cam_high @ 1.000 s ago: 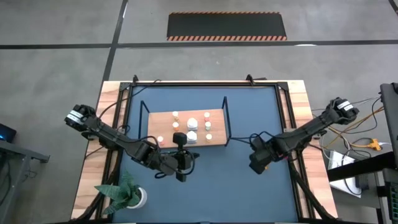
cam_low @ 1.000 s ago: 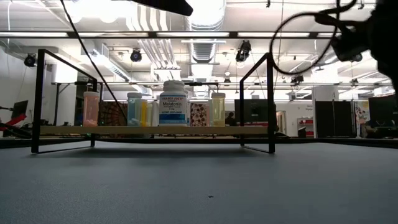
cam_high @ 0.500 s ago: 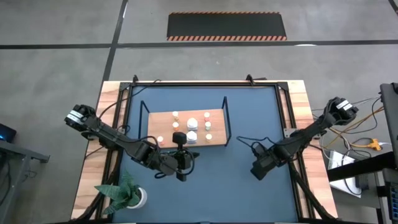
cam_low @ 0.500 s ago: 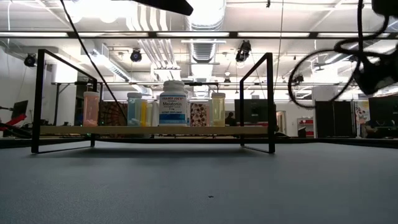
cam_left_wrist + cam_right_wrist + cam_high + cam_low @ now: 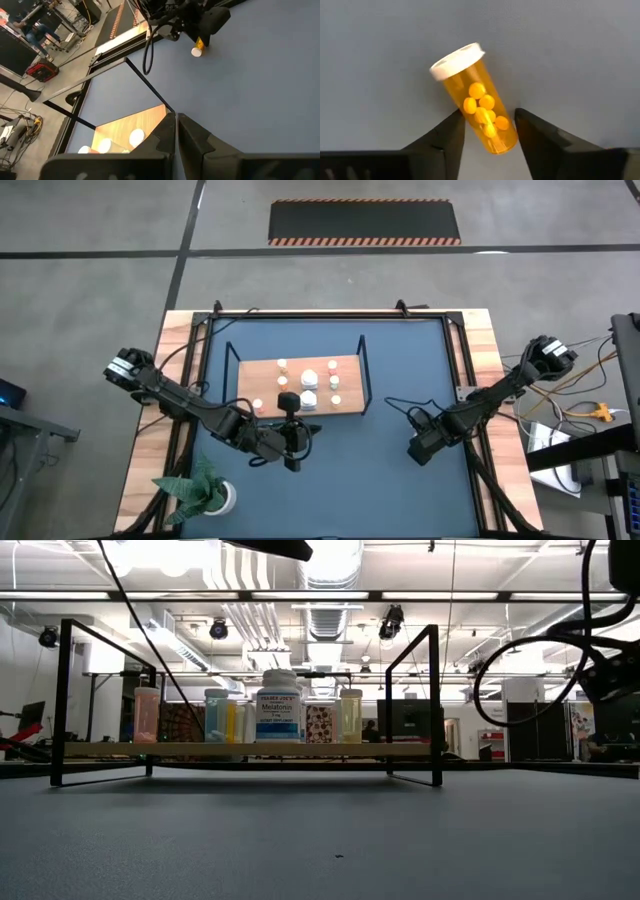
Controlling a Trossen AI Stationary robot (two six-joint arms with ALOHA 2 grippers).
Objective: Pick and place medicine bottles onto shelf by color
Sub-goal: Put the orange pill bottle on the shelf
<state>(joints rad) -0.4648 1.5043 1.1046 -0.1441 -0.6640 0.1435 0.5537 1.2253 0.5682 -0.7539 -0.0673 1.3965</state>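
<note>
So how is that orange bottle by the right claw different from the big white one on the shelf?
The orange bottle is see-through, showing yellow pills; the white bottle is opaque with a printed label. The orange bottle lies on the blue tabletop between the right gripper fingers; the white bottle stands upright on the shelf. Both have white caps.

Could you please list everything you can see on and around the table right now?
shelf: one, light-brown board with black frame ends, middle of the table
small bottles: at least seven, mostly coloured and see-through with white tops, standing on the shelf
amber bottle: one, white cap, yellow pills inside, lying on the tabletop right of the shelf
plant: one, green in a white pot, near-left corner
table: one, dark blue top with wooden edges
left gripper: jaws shut, near the shelf's front edge
right gripper: jaws open either side of the amber bottle
</note>
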